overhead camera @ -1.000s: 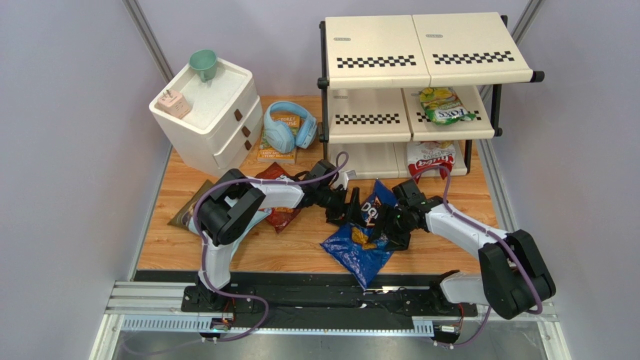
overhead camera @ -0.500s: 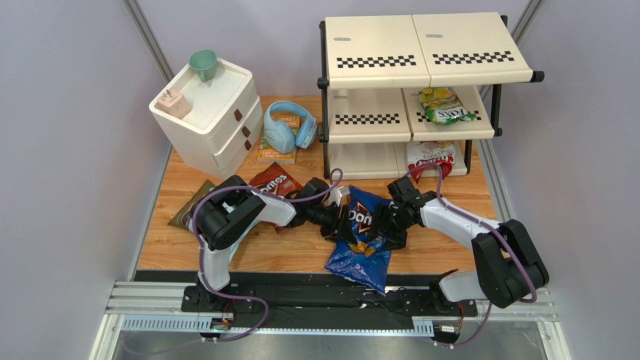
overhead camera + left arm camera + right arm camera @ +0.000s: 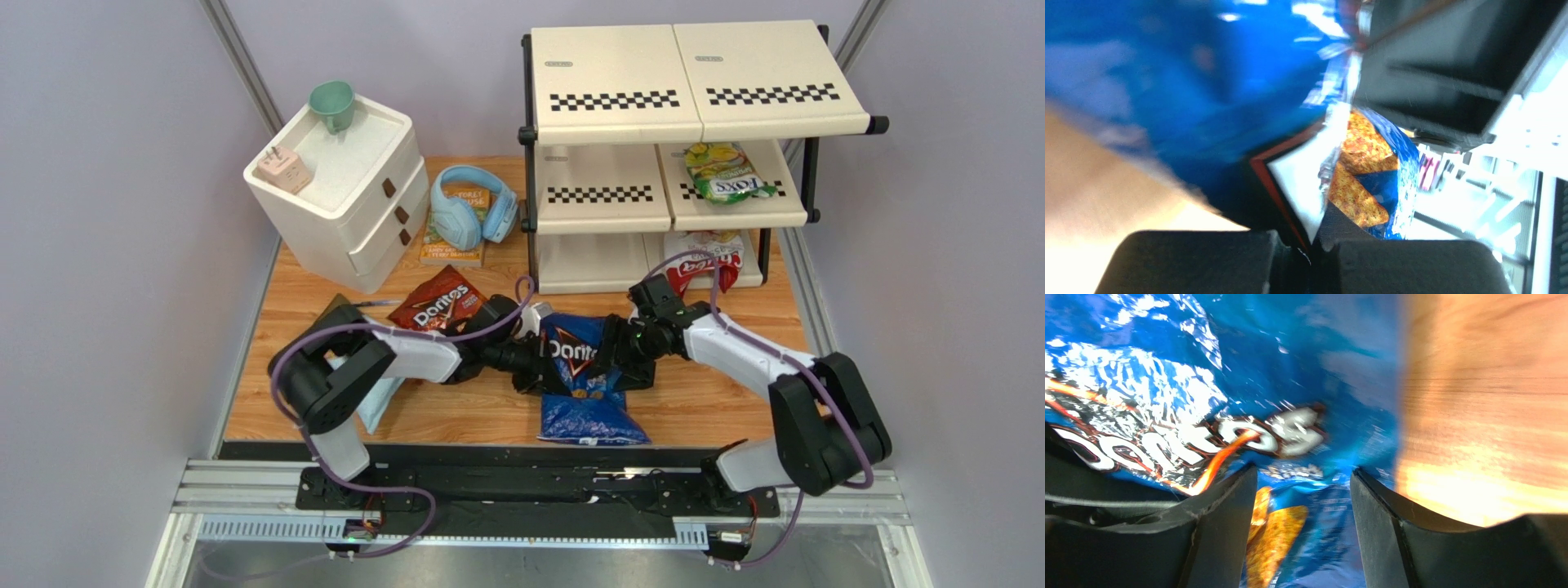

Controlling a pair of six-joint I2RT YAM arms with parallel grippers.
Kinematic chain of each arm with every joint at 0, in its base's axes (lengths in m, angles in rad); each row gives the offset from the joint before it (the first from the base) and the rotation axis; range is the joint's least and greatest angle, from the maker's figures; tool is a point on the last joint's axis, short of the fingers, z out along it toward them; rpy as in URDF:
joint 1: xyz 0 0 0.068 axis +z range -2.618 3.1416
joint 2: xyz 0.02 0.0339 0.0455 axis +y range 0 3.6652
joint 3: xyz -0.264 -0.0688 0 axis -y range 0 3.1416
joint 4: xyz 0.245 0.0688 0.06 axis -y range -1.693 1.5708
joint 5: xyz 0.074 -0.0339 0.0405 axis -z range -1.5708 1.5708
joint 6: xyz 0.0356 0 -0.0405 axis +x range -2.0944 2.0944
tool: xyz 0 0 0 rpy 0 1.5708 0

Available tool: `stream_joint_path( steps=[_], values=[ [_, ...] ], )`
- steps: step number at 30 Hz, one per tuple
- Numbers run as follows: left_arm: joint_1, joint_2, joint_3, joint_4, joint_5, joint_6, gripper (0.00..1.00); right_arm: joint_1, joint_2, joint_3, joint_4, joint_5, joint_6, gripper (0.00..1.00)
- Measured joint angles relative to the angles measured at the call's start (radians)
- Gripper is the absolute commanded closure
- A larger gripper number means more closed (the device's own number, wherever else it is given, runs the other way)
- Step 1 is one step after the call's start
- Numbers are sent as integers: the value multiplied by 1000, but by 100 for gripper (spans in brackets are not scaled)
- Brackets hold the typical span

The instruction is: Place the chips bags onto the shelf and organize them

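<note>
On the wooden table (image 3: pixel 491 417), the blue Doritos bag (image 3: pixel 577 368) sits between both arms, well short of the shelf (image 3: pixel 687 86); the left gripper (image 3: pixel 540 363) is pressed together on the bag's edge; the right gripper (image 3: pixel 617 349) clasps its bulk, fingers (image 3: pixel 1223 533) apart; both wrist views are blurred; a pale-blue bag (image 3: pixel 383 398) lies mostly hidden beneath the left arm; the white-and-red bag (image 3: pixel 705 251) is half-covered on the bottom tier.

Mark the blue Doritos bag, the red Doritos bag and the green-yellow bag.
blue Doritos bag (image 3: pixel 574 355), top external view, on its logo.
red Doritos bag (image 3: pixel 436 304), top external view, on its logo.
green-yellow bag (image 3: pixel 732 174), top external view, on the middle of its front.
</note>
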Motion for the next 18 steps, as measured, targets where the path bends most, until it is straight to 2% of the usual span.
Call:
stream_joint_path(
  steps=[7, 13, 18],
  values=[
    [-9, -243, -24, -178, -164, -48, 100, -56, -204, 45, -80, 35, 21, 31],
    [-9, -272, -27, -346, -299, -71, 100, -76, -391, 99, -211, 63, 61, 29],
    [-10, -345, -39, -439, -399, -89, 100, -82, -465, 72, -267, 17, 124, 28]
  ],
)
